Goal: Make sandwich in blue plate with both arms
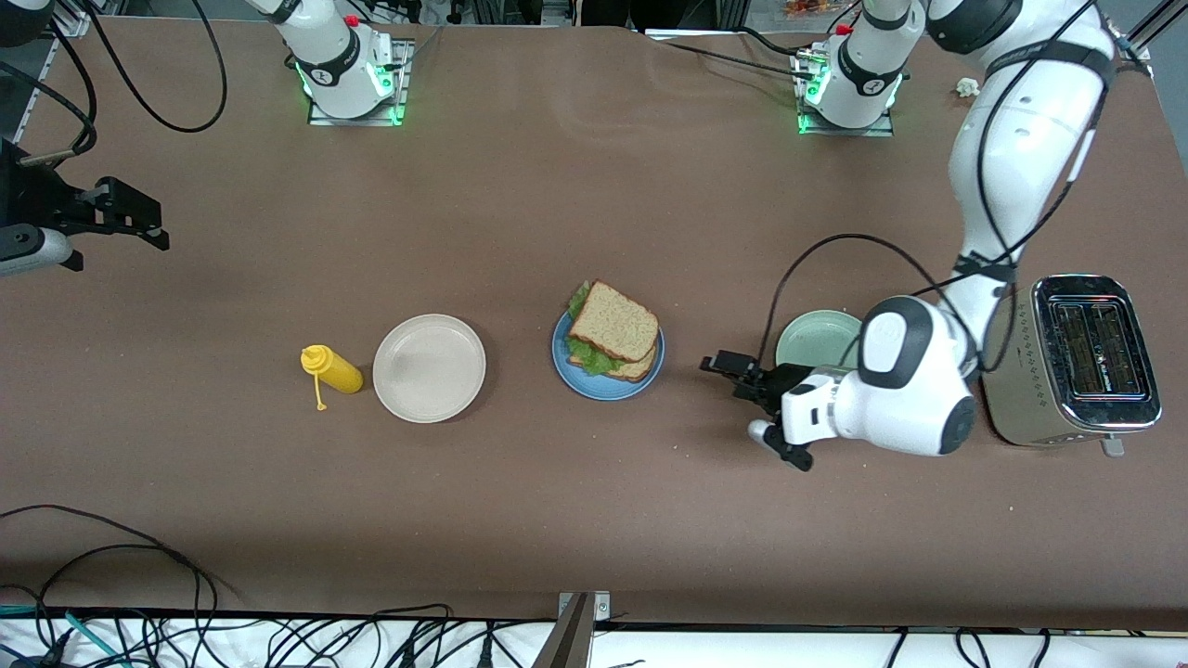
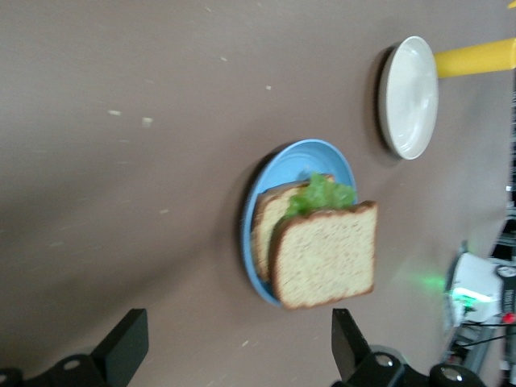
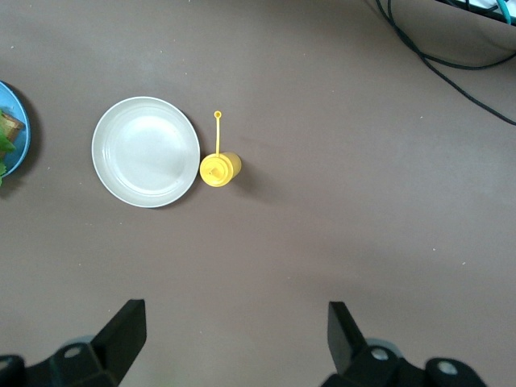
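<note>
The sandwich [image 1: 613,332] lies on the blue plate [image 1: 594,388] mid-table: two brown bread slices with green lettuce between them, the top slice shifted off the lower one. My left gripper [image 1: 730,373] is open and empty, low over the table beside the blue plate, toward the left arm's end. Its wrist view shows the sandwich [image 2: 322,254] on the blue plate [image 2: 322,153] ahead of the open gripper [image 2: 238,343]. My right gripper [image 1: 139,218] is open and empty, high over the right arm's end of the table. In the right wrist view the gripper [image 3: 234,330] is over bare table.
A cream-white plate [image 1: 429,367] and a yellow squeeze bottle [image 1: 332,369] lie toward the right arm's end. A pale green plate [image 1: 812,339] sits partly under the left arm. A silver toaster [image 1: 1095,357] stands at the left arm's end. Cables lie along the table's front edge.
</note>
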